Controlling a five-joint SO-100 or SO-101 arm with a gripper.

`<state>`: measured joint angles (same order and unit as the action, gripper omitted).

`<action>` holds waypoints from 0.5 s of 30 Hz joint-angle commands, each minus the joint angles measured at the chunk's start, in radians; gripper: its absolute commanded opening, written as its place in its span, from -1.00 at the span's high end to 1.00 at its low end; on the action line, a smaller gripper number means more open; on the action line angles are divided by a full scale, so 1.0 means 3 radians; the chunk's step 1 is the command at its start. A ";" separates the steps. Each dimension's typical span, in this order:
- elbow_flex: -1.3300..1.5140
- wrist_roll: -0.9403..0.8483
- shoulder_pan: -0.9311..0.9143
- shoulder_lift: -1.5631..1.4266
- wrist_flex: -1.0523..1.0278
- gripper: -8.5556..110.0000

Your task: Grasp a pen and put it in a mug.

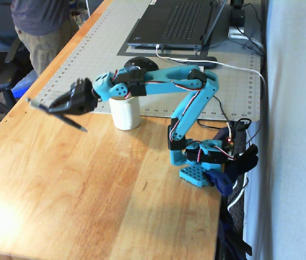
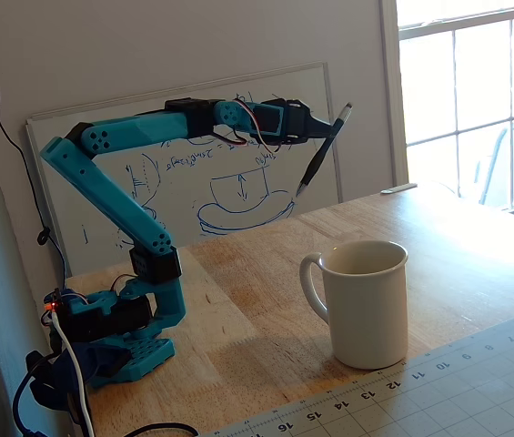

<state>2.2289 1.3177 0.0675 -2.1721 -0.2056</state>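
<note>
**Pen held aloft above the counter, mug in the foreground**

In the upper middle of the frame the end effector (image 2: 316,127) grips the pen (image 2: 322,153), which hangs tilted in the air, silvery end up toward the upper right. The blue arm (image 2: 111,187) rises from its base at lower left. The cream mug (image 2: 364,305) stands upright on the counter (image 2: 475,246) at lower right, handle facing left, beside a grid mat (image 2: 457,391). A whiteboard (image 2: 193,182) leans behind.
</note>
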 commanded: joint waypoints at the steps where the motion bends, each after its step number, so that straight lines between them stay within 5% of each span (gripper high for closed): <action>1: -0.0015 -0.0036 -0.0297 -0.0419 0.0389 0.83; 15: 0.1227 -0.0036 -0.1560 -0.0833 0.2613 0.83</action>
<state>2.5832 1.3177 -0.3237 -2.3393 0.4326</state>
